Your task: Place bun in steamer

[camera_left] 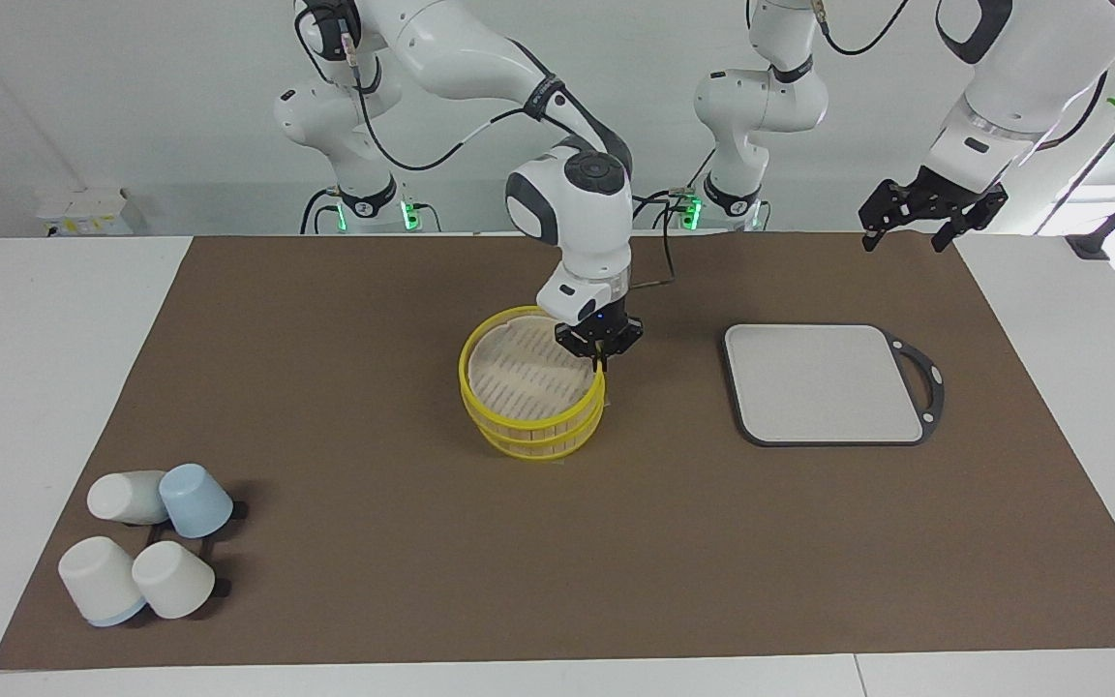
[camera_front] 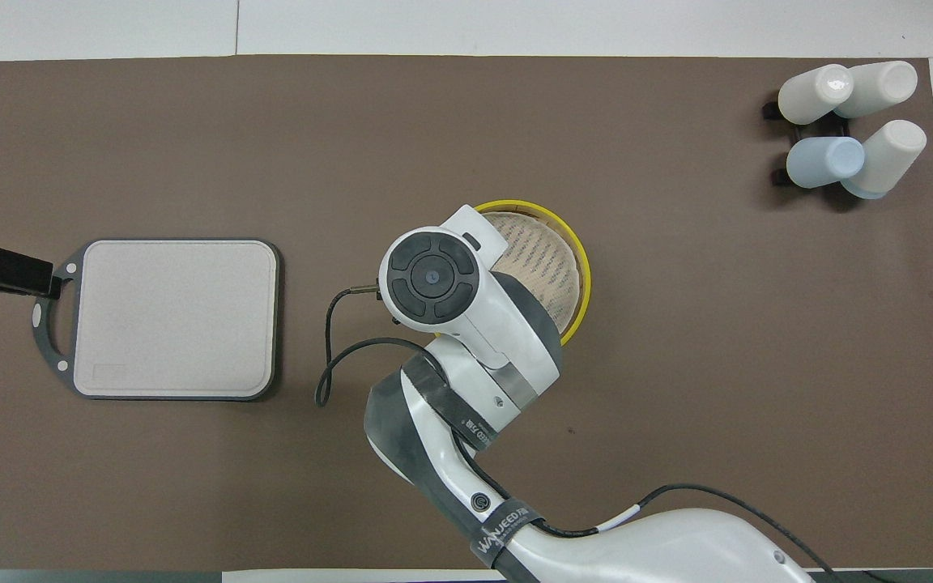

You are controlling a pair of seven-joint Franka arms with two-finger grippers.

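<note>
Facing view: brown mat (camera_left: 374, 581) covers white table (camera_left: 35, 387).

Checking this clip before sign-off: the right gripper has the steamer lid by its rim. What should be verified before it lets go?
1. Seating of the lid squarely on the steamer: not yet.
2. Grip of the right gripper, shut on the lid's rim: ok.
3. Presence of the bun inside: cannot tell, none in view.
4. Position of the left gripper, open, waits away from the steamer: ok.
5. Spacing of the cutting board and cups from the steamer: ok.
</note>
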